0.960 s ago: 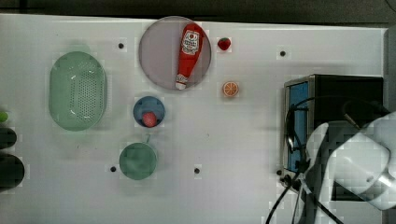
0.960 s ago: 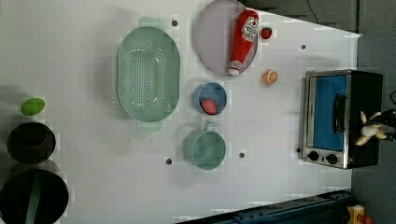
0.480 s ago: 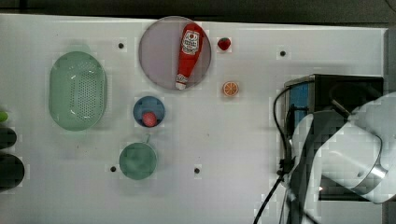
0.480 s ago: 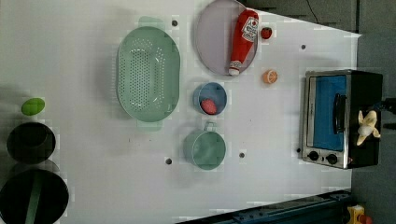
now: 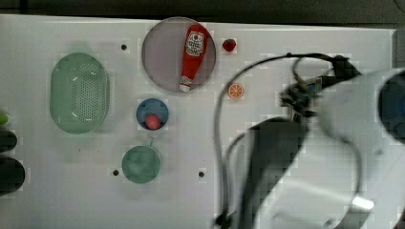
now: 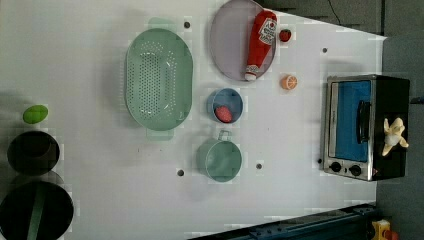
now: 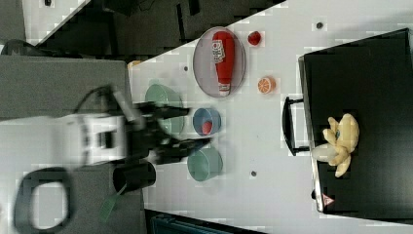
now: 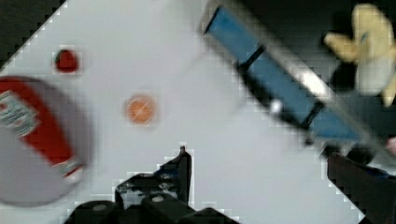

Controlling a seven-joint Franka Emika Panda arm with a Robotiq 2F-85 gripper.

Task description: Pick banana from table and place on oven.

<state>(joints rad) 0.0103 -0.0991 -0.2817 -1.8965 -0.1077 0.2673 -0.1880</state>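
Observation:
The pale-yellow banana (image 6: 395, 137) lies on the black top of the oven (image 6: 350, 125), peel flaps splayed. It also shows on the oven top (image 7: 370, 87) as the banana (image 7: 341, 144), and in the wrist view as the banana (image 8: 369, 60) above the blue glass door (image 8: 289, 98). My gripper (image 7: 187, 127) is open with nothing between its fingers, far to the right view's left of the banana. The gripper (image 8: 259, 158) hangs over bare white table (image 8: 210, 70). In the top view my arm (image 5: 325, 157) covers the oven.
A ketchup bottle (image 6: 260, 45) lies on a grey plate (image 6: 227, 50), with a strawberry (image 6: 285, 35) and an orange slice (image 6: 288, 81) nearby. A blue bowl (image 6: 225, 105), green cup (image 6: 220, 160), green colander (image 6: 159, 86), a lime (image 6: 35, 114) and black pots (image 6: 32, 152) stand on the table (image 6: 90, 200).
The jaws have opened and let go of the banana, which stays on the oven top. In the top view my arm has swung left and looms larger over the oven.

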